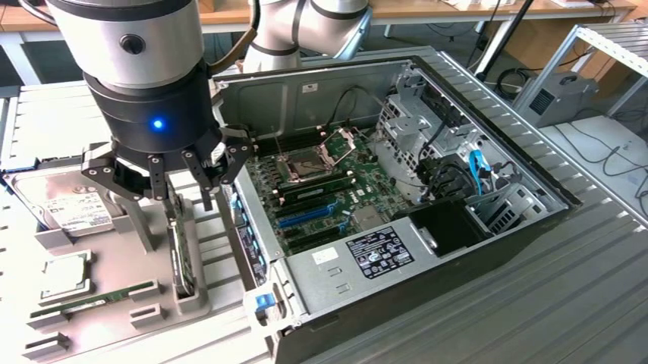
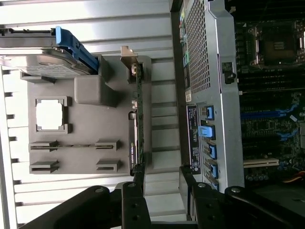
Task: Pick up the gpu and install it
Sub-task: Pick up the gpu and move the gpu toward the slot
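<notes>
The gpu [image 1: 184, 258] stands on its edge in a slot of the grey parts holder [image 1: 152, 318], beside the open computer case [image 1: 435, 250]. In the wrist view the gpu [image 2: 136, 129] appears edge-on as a thin dark board, with its metal bracket at the far end. My gripper [image 1: 182, 193] hangs open just above the card with nothing between its fingers. In the wrist view one black finger [image 2: 137, 188] lines up with the card's near end. The other finger [image 2: 187, 183] sits toward the case, and the gripper [image 2: 162, 186] is offset to that side.
On the holder lie a silver hard drive [image 1: 69, 208], a processor chip [image 1: 66, 275] and a green memory stick [image 1: 96, 296]. The case's motherboard [image 1: 324, 189] is exposed, with blue expansion slots [image 1: 303, 216]. The case wall [image 2: 209, 95] stands close beside the holder.
</notes>
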You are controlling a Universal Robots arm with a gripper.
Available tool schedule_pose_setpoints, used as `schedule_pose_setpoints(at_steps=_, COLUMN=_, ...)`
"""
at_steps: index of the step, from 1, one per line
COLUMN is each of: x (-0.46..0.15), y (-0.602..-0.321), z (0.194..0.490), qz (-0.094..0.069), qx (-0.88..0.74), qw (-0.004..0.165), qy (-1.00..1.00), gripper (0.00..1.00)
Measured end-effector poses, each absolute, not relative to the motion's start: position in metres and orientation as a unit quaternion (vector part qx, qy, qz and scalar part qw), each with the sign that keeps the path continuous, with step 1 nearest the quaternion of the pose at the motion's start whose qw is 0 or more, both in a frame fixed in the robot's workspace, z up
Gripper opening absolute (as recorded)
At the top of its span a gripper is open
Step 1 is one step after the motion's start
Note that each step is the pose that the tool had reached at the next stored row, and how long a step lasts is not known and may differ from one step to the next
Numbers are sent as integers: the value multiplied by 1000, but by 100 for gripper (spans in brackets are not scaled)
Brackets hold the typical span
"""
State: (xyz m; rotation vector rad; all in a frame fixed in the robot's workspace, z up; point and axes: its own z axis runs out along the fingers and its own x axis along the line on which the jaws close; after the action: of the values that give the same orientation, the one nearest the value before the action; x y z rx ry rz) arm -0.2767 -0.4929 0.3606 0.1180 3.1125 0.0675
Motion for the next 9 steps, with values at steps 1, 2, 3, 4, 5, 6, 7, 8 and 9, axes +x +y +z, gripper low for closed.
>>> schedule_pose_setpoints(at_steps=1, x=-277, y=-493, z=360, qz=22, qx=38, qw=13, qy=999, gripper=42)
schedule_pose_setpoints(at_steps=2, x=-277, y=-493, z=360, qz=22, qx=38, qw=13, qy=999, gripper=42)
schedule_pose_setpoints(at_steps=3, x=-277, y=-493, z=360, qz=22, qx=38, qw=13, qy=999, gripper=42)
schedule_pose_setpoints(at_steps=4, x=-277, y=-493, z=360, qz=22, qx=38, qw=13, qy=999, gripper=42)
schedule_pose_setpoints(at_steps=5, x=-277, y=-493, z=359, qz=22, qx=38, qw=13, qy=999, gripper=42)
schedule_pose_setpoints(at_steps=6, x=-277, y=-493, z=359, qz=22, qx=38, qw=13, qy=999, gripper=42)
schedule_pose_setpoints(at_steps=7, x=-277, y=-493, z=359, qz=22, qx=38, qw=13, qy=999, gripper=42)
schedule_pose_setpoints(at_steps=8, x=-277, y=-493, z=358, qz=22, qx=38, qw=13, qy=999, gripper=42)
schedule_pose_setpoints(at_steps=9, x=-277, y=-493, z=358, qz=22, qx=38, qw=13, qy=999, gripper=42)
